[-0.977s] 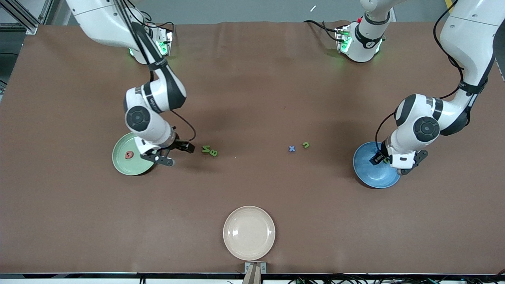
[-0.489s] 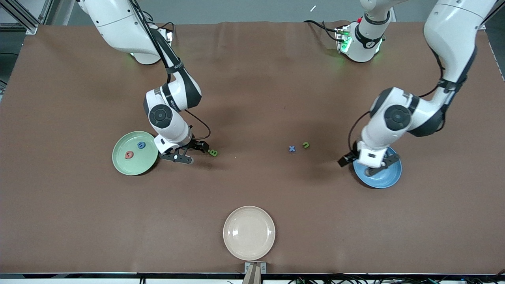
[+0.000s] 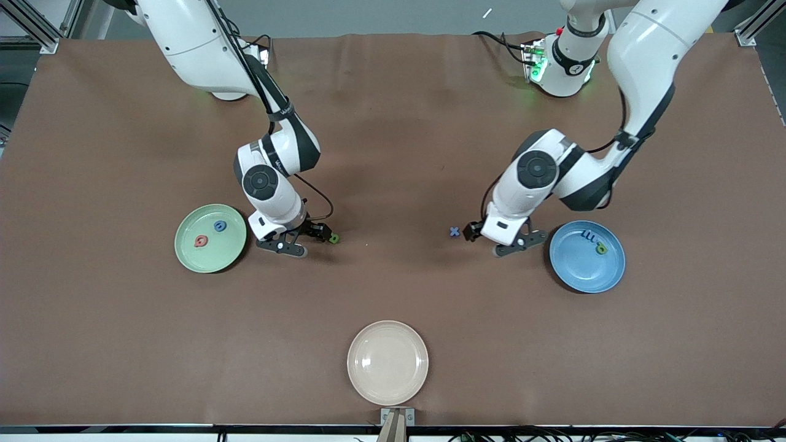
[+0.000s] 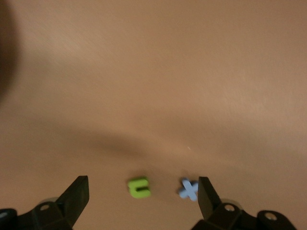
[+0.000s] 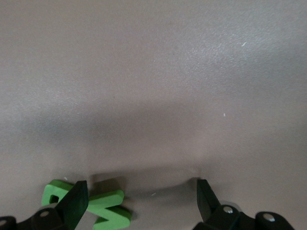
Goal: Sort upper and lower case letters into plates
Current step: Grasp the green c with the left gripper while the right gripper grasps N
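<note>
The left gripper point(image 4: 141, 199) is wide open over the small green letter point(image 4: 139, 187). The blue x point(image 4: 189, 189) sits beside one finger and might get bumped. The right gripper point(image 5: 139, 203), also wide, has one finger over the two green letters point(image 5: 103, 208).

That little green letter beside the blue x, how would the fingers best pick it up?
From straight above. The green letter lies flat on the table, so pinch across its two straight outer edges. The open left gripper already frames it; mind the blue x close beside.

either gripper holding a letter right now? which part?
Nothing held. Left gripper is open over the green letter and blue x; right gripper is open by the green pair.
</note>
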{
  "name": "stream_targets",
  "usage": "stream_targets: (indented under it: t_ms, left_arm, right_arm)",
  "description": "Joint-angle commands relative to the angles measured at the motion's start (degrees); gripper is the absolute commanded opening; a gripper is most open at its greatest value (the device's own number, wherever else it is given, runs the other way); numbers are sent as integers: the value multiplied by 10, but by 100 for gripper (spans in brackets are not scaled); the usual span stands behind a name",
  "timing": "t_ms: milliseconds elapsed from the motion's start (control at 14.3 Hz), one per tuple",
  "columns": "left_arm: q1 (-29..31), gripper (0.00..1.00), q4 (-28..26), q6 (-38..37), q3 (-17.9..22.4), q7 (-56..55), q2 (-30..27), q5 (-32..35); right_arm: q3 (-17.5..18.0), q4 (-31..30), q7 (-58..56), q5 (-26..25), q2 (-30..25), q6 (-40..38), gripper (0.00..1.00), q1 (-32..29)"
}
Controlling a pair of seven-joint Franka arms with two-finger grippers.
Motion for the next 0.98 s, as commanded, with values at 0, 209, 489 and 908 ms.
stream_targets:
  t_ms: [0,209,489,908]
  left_arm:
    - [-9,99,7,-6,3,-18,17,10]
    - [-8,99,-16,-3,4,-32,20,11]
    - [-8,95,-25,-1,4,-41,31,19]
    - [-4,87,-18,1,5,-106,62,91]
  right_arm:
    - [-5,1,12,5,6,9,100,11]
    - [-5,0,29,5,6,9,100,19]
    - [-5,1,32,5,10,13,100,22]
    - [-12,1,17,-4,9,12,100,12]
